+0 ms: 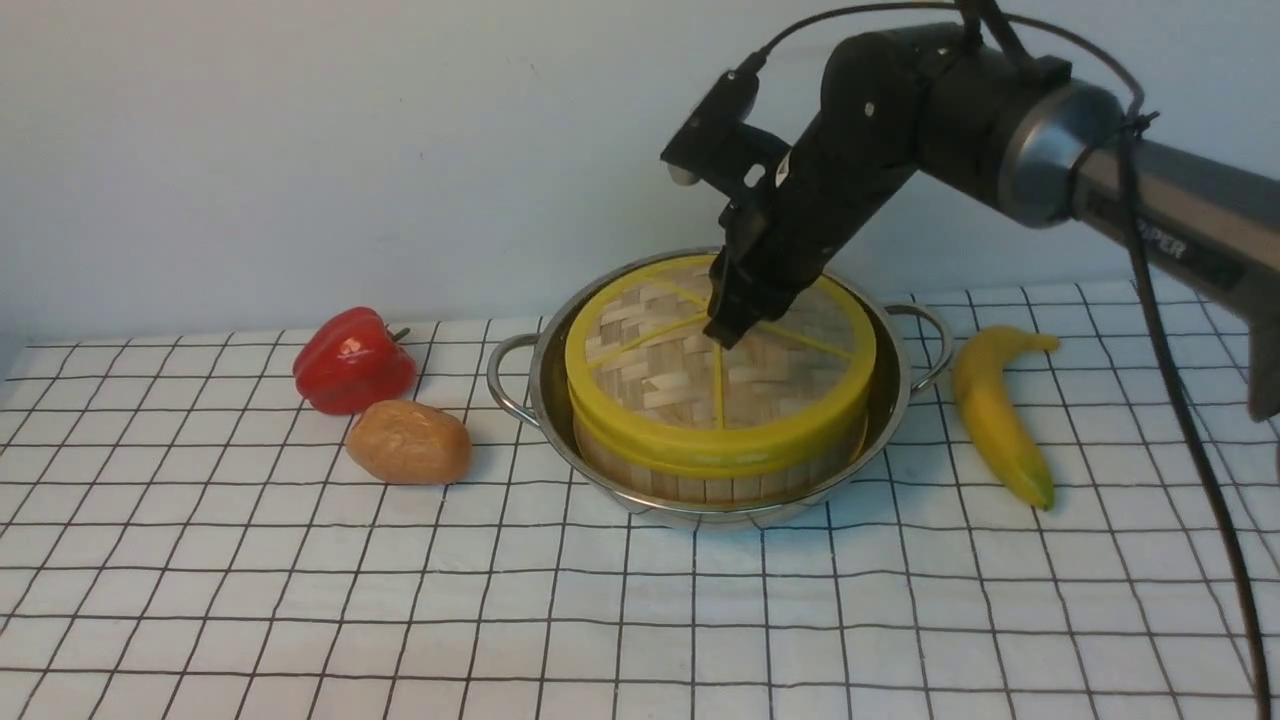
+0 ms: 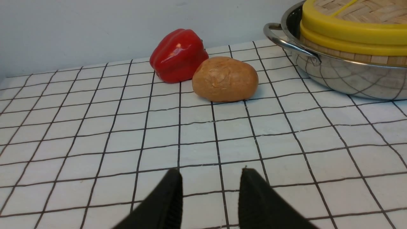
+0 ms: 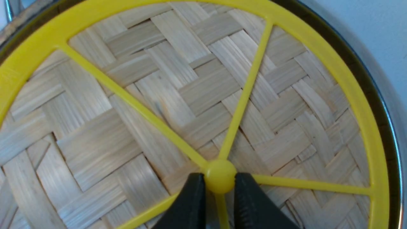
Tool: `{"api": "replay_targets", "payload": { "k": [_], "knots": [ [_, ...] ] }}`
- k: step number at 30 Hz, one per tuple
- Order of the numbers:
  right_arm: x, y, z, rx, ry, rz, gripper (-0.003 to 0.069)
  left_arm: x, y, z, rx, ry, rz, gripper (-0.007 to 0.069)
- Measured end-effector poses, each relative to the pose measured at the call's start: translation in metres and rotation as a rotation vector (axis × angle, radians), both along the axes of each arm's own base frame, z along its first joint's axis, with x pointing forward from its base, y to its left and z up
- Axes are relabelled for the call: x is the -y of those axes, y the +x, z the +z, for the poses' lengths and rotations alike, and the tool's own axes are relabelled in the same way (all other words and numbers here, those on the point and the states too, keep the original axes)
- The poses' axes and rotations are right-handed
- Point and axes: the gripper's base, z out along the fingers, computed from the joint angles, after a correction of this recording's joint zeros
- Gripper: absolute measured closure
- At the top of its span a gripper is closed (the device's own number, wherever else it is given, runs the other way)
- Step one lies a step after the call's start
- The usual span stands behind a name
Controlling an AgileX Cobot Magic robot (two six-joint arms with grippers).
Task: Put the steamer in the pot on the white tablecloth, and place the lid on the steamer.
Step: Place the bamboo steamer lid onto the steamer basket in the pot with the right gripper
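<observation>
The steel pot (image 1: 700, 512) stands on the white tablecloth (image 1: 600, 620) with the steamer (image 1: 700, 487) inside it. The lid (image 1: 660, 380) lies flat on the steamer, yellow rim over yellow rim. My right gripper (image 1: 730, 335) reaches down onto the lid's middle. In the right wrist view this gripper (image 3: 219, 178) is shut on the lid's small yellow knob (image 3: 220, 175), one black finger on each side. My left gripper (image 2: 211, 173) hangs open over bare cloth, nothing between its fingers; the pot (image 2: 343, 78), steamer (image 2: 349, 56) and lid (image 2: 349, 30) lie well ahead of it. The left arm does not show in the front view.
A red bell pepper (image 1: 352, 360) and a brown potato-like lump (image 1: 410, 442) lie left of the pot. A banana (image 1: 995, 410) lies to its right. A plain wall rises close behind the pot. The right arm's cable hangs down at the far right.
</observation>
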Motion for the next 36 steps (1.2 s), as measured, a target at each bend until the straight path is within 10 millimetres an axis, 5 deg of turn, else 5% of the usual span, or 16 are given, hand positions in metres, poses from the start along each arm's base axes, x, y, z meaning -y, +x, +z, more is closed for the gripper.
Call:
{"api": "replay_targets", "payload": {
  "k": [18,25,26,31,36],
  "knots": [
    [0.001,-0.002,-0.001,-0.023,-0.006,-0.004,0.0519,0.0,0.0,0.0,0.0,0.0,0.0,0.0382],
    [0.0,0.0,0.0,-0.01,0.009,-0.019,0.0247,0.0,0.0,0.0,0.0,0.0,0.0,0.0382],
    [0.0,0.001,0.002,0.01,0.02,-0.024,0.0145,0.0,0.0,0.0,0.0,0.0,0.0,0.0382],
    [-0.001,0.002,0.011,0.053,0.043,-0.029,0.0025,0.0,0.0,0.0,0.0,0.0,0.0,0.0382],
    [0.0,0.001,0.017,0.066,0.046,-0.03,0.0041,0.0,0.0,0.0,0.0,0.0,0.0,0.0382]
  ]
}}
